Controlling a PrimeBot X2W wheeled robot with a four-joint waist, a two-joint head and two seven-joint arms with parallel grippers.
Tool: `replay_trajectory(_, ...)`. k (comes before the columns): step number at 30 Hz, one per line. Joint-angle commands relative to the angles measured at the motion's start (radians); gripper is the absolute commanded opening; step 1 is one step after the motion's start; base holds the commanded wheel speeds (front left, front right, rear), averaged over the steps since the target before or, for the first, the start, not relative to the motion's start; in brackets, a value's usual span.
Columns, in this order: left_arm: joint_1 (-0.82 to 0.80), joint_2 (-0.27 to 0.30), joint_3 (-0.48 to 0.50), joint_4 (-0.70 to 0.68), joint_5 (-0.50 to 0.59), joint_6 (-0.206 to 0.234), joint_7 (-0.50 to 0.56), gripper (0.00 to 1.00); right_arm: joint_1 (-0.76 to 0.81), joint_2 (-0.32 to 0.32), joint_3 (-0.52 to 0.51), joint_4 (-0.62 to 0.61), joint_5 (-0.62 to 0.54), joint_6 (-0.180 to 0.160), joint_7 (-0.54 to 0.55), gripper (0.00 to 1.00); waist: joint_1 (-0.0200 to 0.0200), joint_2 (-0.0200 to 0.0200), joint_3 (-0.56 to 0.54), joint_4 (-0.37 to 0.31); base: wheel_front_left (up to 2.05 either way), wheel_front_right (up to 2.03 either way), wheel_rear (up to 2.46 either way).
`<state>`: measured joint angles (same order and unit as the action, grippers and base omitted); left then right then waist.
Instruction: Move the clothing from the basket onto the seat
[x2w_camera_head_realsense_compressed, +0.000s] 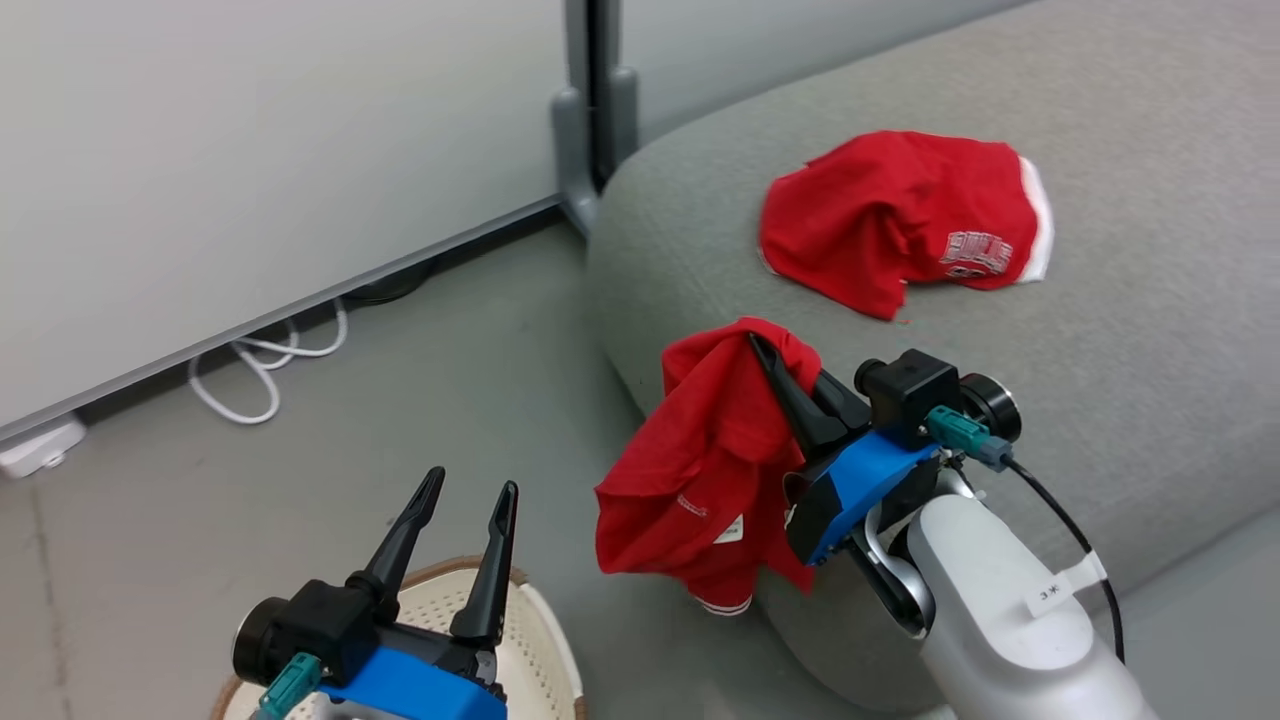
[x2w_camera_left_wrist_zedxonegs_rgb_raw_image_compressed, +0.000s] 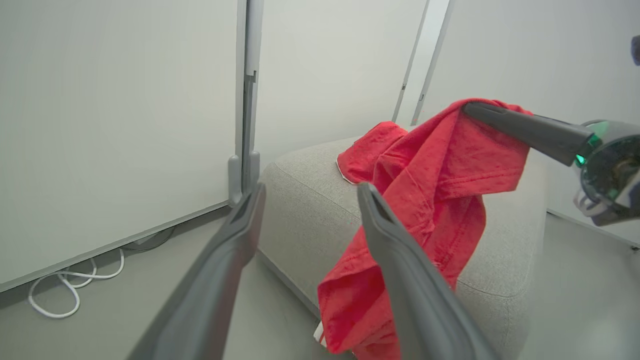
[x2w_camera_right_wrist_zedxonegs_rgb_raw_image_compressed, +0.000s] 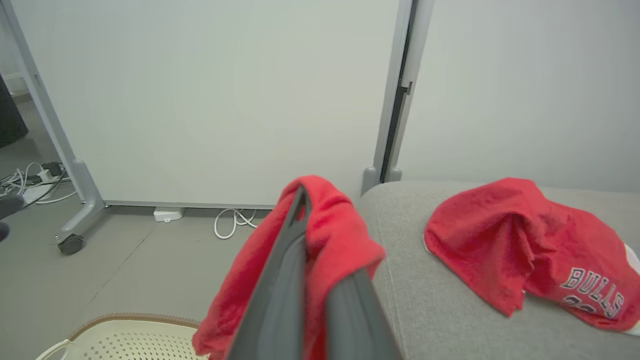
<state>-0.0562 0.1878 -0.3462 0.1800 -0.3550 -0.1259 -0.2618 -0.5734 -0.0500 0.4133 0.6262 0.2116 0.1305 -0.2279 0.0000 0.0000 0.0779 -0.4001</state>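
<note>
My right gripper (x2w_camera_head_realsense_compressed: 772, 352) is shut on a red garment (x2w_camera_head_realsense_compressed: 700, 470), which hangs off its fingertips over the front corner of the grey seat (x2w_camera_head_realsense_compressed: 1150, 300). In the right wrist view the cloth (x2w_camera_right_wrist_zedxonegs_rgb_raw_image_compressed: 330, 235) drapes over that gripper (x2w_camera_right_wrist_zedxonegs_rgb_raw_image_compressed: 302, 200). A second red garment (x2w_camera_head_realsense_compressed: 900, 220) with white trim and lettering lies crumpled on the seat, also in the right wrist view (x2w_camera_right_wrist_zedxonegs_rgb_raw_image_compressed: 500, 235). The cream basket (x2w_camera_head_realsense_compressed: 540, 640) with a brown rim sits on the floor at lower left. Above it my left gripper (x2w_camera_head_realsense_compressed: 470, 485) stands open and holds nothing; its view (x2w_camera_left_wrist_zedxonegs_rgb_raw_image_compressed: 310, 195) faces the hanging garment (x2w_camera_left_wrist_zedxonegs_rgb_raw_image_compressed: 430, 200).
A white panel wall with a grey post (x2w_camera_head_realsense_compressed: 595, 110) stands behind the seat. A white cable (x2w_camera_head_realsense_compressed: 260, 370) loops on the floor along the wall, beside a small white box (x2w_camera_head_realsense_compressed: 40, 445). A wheeled panel foot (x2w_camera_right_wrist_zedxonegs_rgb_raw_image_compressed: 75, 240) stands further left on the grey floor.
</note>
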Motion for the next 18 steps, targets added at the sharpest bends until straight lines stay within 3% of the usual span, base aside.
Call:
replay_trajectory(1,-0.016,0.008,0.001,-0.005,0.006,-0.007,-0.005,1.0,0.019,-0.001,-0.016,-0.017,-0.012,0.0,0.003,0.0,0.0,0.0,0.019,-0.061,0.0,0.0,0.0)
replay_trajectory(8,-0.013,0.021,0.012,-0.016,0.014,-0.007,-0.005,1.0,0.059,-0.001,-0.067,-0.072,-0.031,0.0,0.012,0.0,0.0,0.0,0.042,-0.144,0.0,0.0,0.0)
replay_trajectory(18,-0.074,0.047,-0.018,-0.004,0.001,-0.007,-0.005,1.0,0.121,0.0,-0.154,-0.153,-0.064,0.0,0.022,0.0,0.0,0.0,0.091,-0.159,0.0,0.0,0.0)
